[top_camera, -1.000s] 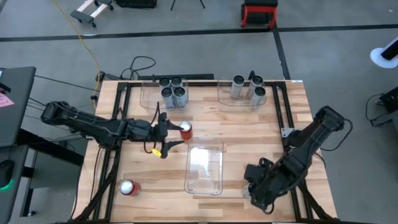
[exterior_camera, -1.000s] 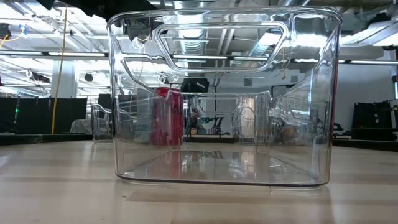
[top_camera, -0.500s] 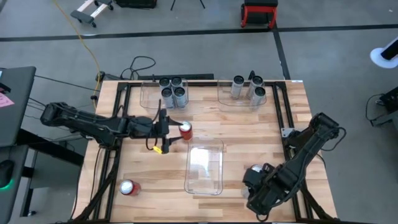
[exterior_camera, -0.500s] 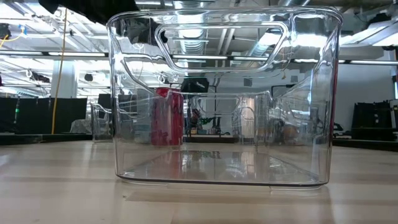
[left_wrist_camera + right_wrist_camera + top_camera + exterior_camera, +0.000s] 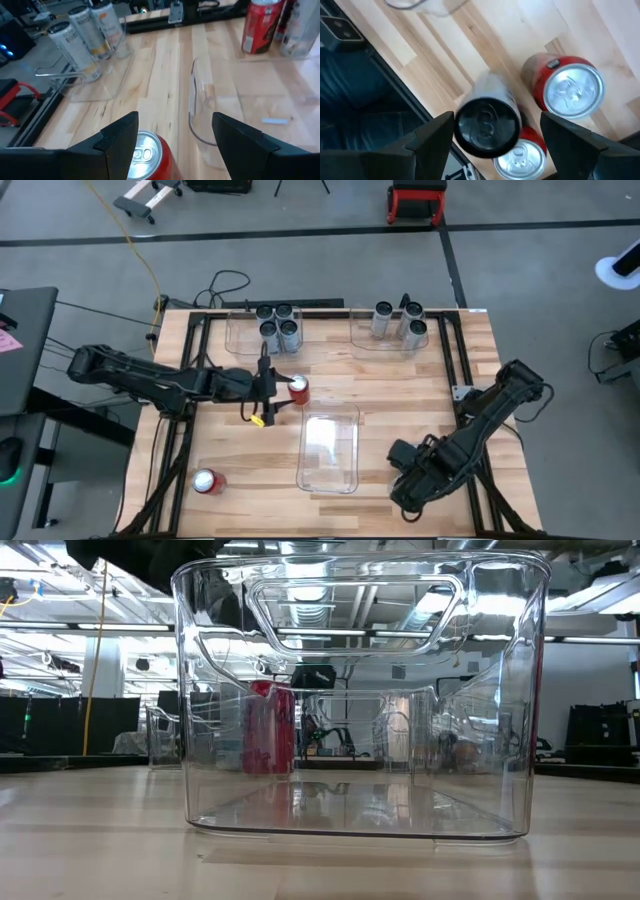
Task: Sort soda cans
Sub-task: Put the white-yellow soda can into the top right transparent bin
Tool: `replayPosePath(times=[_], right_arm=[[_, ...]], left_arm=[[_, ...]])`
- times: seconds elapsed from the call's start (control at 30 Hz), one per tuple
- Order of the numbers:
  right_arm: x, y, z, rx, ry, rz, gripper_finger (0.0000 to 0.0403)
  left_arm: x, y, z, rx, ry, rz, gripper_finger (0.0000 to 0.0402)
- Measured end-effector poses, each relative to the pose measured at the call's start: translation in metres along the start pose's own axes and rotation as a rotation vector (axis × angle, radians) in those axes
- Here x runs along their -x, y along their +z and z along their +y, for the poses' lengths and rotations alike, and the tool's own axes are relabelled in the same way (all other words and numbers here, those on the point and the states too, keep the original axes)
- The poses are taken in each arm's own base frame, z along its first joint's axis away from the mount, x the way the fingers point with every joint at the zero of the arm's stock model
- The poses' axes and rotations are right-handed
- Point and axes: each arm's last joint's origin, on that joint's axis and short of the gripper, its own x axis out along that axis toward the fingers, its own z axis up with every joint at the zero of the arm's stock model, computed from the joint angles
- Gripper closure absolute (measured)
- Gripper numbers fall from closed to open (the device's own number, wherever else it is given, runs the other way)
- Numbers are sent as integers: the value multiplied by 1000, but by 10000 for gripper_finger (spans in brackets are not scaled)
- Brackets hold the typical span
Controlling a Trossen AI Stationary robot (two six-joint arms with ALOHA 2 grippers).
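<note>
Both grippers are spread: the left gripper around an upright red can, the right gripper above three cans.

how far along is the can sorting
Roughly halfway. Done: four silver cans sit in one far bin, three silver cans in the other. In hand: the left gripper, open, straddles a red can; the right gripper, open, hovers over a dark-topped can. Left: those, other red cans, and the middle bin, still empty.
</note>
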Motion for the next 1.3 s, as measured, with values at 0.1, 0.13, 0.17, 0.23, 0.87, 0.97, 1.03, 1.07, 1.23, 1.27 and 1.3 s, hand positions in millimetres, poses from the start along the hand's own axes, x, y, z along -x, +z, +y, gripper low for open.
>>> replayPosePath(times=[0.1,0.13,0.17,0.23,0.87,0.97,1.03,1.07,1.23,1.27,1.3], right_arm=[[-1,0,2,84,9,3,86],[-2,-1,2,99,0,5,86],[-4,-1,1,101,-19,8,86],[-5,-1,-2,77,-64,15,86],[-7,2,1,46,-40,15,7],[-6,1,-1,46,-61,19,12],[-6,1,-1,47,-59,19,15],[-6,0,0,50,-54,19,15],[-6,-6,7,79,6,10,5],[-6,-8,8,85,15,9,4],[-6,-9,9,89,23,8,4]], left_arm=[[-6,-4,1,-8,11,25,153],[-8,-5,3,-2,17,33,153],[-10,-7,4,4,22,43,153],[-14,-9,6,18,34,56,153],[-32,-19,9,68,61,94,153],[-32,-19,9,77,61,95,153],[-32,-19,9,84,61,97,153],[-32,-19,9,87,62,97,153],[-31,-20,9,88,60,110,153],[-31,-21,9,90,60,113,153],[-31,-21,9,92,60,114,153]])
